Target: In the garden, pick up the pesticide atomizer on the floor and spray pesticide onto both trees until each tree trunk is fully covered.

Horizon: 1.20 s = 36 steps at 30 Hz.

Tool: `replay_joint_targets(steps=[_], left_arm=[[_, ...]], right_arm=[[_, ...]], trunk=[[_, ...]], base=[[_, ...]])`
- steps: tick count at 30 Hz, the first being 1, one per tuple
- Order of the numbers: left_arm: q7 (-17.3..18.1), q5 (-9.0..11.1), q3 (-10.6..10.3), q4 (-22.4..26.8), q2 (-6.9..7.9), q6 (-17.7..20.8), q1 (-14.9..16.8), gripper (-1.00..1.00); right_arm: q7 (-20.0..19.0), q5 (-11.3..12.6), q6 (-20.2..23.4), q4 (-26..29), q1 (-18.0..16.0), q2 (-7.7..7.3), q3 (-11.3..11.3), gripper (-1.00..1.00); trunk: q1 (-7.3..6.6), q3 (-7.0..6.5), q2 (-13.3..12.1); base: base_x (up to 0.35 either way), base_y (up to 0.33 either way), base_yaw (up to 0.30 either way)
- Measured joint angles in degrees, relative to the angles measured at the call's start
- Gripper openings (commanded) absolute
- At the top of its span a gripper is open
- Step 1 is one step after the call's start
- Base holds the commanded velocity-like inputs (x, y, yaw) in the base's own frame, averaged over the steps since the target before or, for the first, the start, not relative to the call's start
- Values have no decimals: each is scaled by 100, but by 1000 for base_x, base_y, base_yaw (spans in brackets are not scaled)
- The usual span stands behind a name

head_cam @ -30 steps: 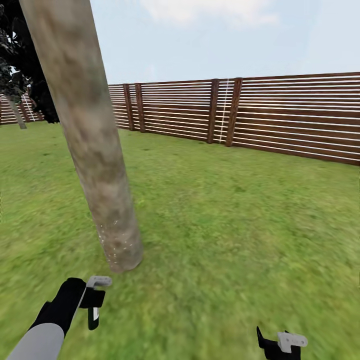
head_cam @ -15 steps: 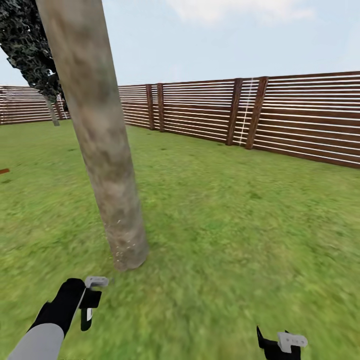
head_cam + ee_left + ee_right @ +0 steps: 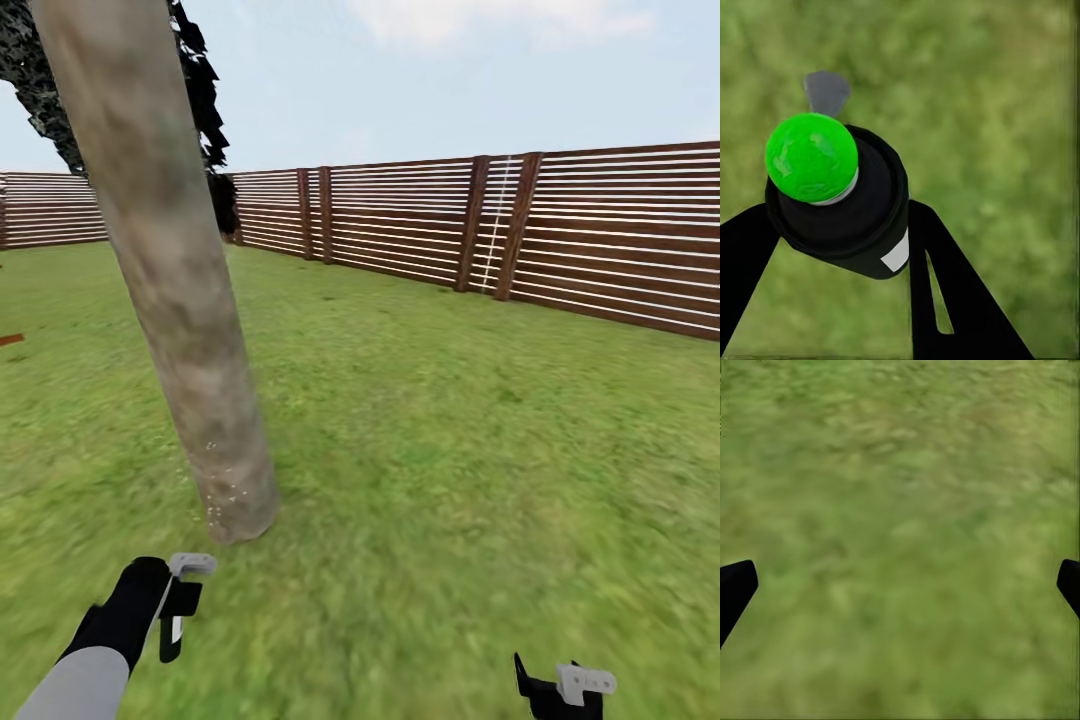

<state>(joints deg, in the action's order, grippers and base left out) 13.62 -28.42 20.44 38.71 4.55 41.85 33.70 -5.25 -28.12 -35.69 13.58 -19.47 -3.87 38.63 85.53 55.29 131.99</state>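
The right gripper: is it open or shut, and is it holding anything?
Open and empty. In its wrist view the right gripper has its two black fingers far apart at opposite edges, with just grass between them.

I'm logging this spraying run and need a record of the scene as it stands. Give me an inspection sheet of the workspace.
Surface: green lawn, no bare patches seen.
Job's things: pesticide atomizer, black body with green cap, held in the left gripper; tree trunk close ahead, white specks near its base.
Clutter: small reddish-brown object on the grass at far left, too small to identify.
Grippers: left jaws closed on the atomizer; right gripper jaws spread wide, nothing between them.
Cables: nothing seen.
Surroundings: brown slatted wooden fence, dark-leaved tree behind the trunk, pale sky.
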Motion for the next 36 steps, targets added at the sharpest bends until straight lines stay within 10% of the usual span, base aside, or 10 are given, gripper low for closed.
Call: replay_joint_targets(steps=[13,17,23,28,36], left_arm=[[-62,-22,0,41,-382,-982,117,-100],[-65,-25,88,85,-143,-967,265,-100],[-67,-54,50,105,-646,-952,397,-100],[-28,-105,99,613,-235,-237,754,-100],[-28,-59,-472,1410,-512,-36,773,-100]], right_arm=[[0,0,-4,-1,1,0,0,100],[0,0,-4,-1,1,0,0,100],[0,0,-3,-1,1,0,0,100],[0,0,-3,-1,1,0,0,100],[0,0,-3,-1,1,0,0,100]], trunk=[[0,0,0],[0,0,0],[0,-1,0],[0,-1,1],[3,0,0]], base=[[63,-104,132],[-55,0,0],[-152,0,0],[-5,0,0],[-165,0,0]])
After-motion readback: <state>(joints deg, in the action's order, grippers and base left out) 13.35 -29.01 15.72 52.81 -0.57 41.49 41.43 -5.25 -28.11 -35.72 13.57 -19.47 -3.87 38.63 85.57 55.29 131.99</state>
